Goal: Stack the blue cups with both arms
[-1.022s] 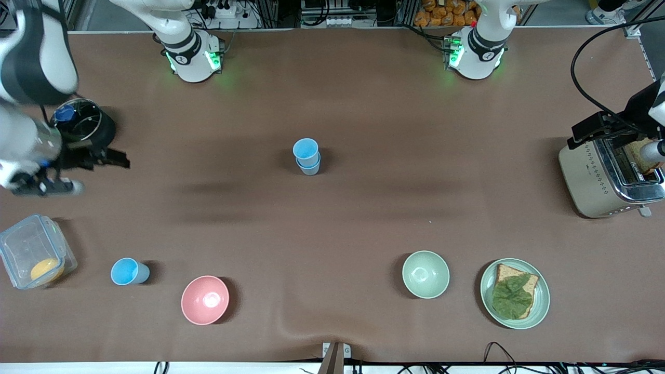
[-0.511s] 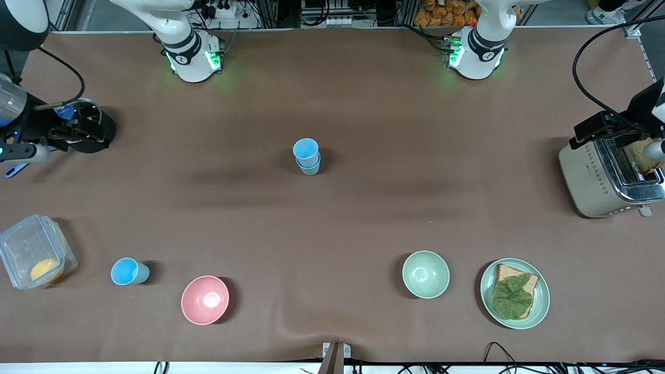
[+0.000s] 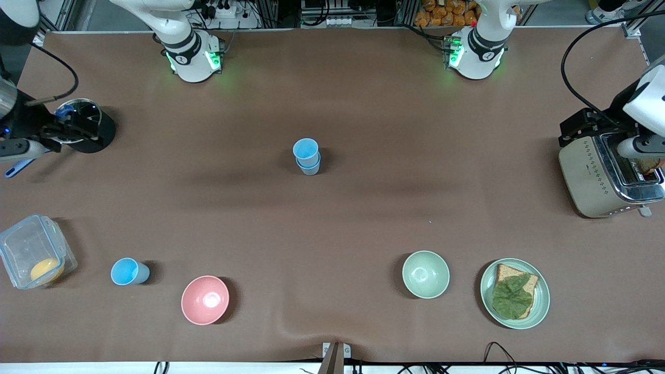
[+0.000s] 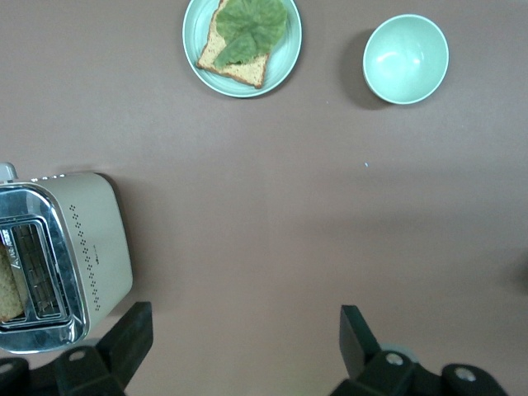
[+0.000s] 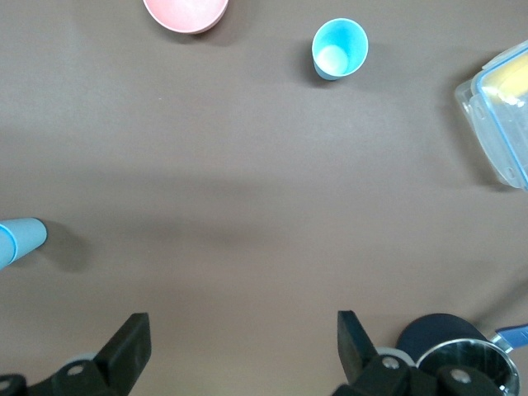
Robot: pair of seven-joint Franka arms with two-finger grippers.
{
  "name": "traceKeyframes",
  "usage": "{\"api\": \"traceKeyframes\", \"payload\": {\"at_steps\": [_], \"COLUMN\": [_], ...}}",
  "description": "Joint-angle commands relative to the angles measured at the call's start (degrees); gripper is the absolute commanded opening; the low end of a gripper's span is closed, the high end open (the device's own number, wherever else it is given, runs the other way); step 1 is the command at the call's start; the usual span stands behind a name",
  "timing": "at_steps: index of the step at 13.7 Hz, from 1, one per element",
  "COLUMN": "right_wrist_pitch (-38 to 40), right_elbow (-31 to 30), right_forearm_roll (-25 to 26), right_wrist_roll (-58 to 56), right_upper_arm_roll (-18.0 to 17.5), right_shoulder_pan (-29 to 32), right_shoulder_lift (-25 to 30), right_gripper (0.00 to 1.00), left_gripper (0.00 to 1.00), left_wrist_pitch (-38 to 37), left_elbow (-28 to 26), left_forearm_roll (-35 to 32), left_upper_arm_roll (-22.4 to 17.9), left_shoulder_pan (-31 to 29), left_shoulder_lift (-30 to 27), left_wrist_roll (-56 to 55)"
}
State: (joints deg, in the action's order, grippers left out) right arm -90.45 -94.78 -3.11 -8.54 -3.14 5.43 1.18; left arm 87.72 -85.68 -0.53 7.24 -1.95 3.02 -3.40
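Observation:
Two blue cups [image 3: 306, 156] stand stacked in the middle of the table; the right wrist view shows them at its edge [image 5: 21, 239]. A single blue cup [image 3: 129, 271] stands upright near the front edge at the right arm's end, beside the pink bowl [image 3: 204, 299]; it also shows in the right wrist view [image 5: 338, 48]. My right gripper [image 3: 78, 130] is open and empty over the black pot [image 3: 88, 130]; its own wrist view shows it too [image 5: 243, 330]. My left gripper [image 3: 576, 130] is open and empty beside the toaster [image 3: 602, 176]; its own wrist view shows it as well [image 4: 246, 330].
A clear lidded container [image 3: 32, 257] with something orange inside sits beside the single cup. A pale green bowl [image 3: 425, 274] and a plate [image 3: 540, 306] with bread and lettuce sit near the front edge at the left arm's end. Bread stands in the toaster.
My right gripper has swung from the bare table beside the black pot to over the pot. My left arm has shifted a little by the toaster. The cups have not moved.

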Motion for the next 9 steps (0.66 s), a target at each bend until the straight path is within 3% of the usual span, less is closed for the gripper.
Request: {"api": "traceKeyframes", "payload": {"at_steps": [1,9], "right_wrist_pitch": [5.4,5.6], "right_elbow": [3.9,4.3], "right_forearm_roll": [0.1,0.1], "right_wrist_roll": [0.3,0.2], "right_upper_arm_roll": [-0.4,-0.6], "right_shoulder_pan": [2.3,1.8], "right_shoulder_lift": [-0.7,-0.7], "right_gripper": [1.0,1.0], "left_gripper": [1.0,1.0], "left_wrist_pitch": [-2.7,-7.3], "left_elbow": [1.1,4.9], "left_forearm_roll": [-1.2,-0.7], "left_upper_arm_roll": [0.8,0.7], "left_shoulder_pan": [-0.1,-0.2], "left_shoulder_lift": [-0.6,-0.6], "left_wrist_roll": [1.4,1.6]}}
